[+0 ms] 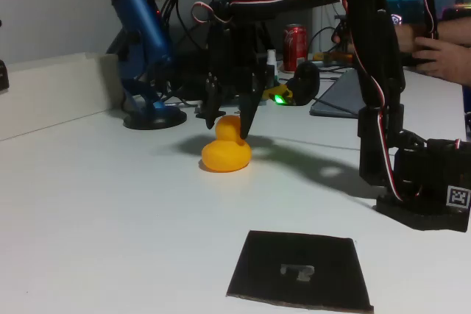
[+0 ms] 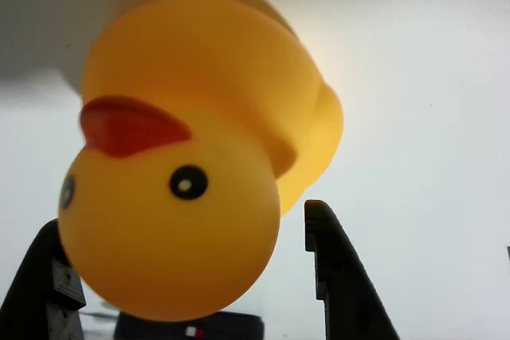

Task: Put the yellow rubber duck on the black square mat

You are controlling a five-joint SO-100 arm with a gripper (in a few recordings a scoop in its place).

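Tool spread open, straddling head of yellow rubber duck w/ a finger each side, not clamped; duck upright on white surface, well behind black square mat, toward the blue mic.

Arm all black, matte plastic links, boxy servo housings at joints. Red-white-black ribbon cables run along upper link and loop down the upright link to the base. Base is a chunky black block near the table's right edge, with a white square tag showing a black fiducial pattern on its side. Gripper black, two tapered pointed fingers; in the wrist view they look dark, flat-sided, with a pale patch and small holes on the left one. A person's hand sits at far right edge.
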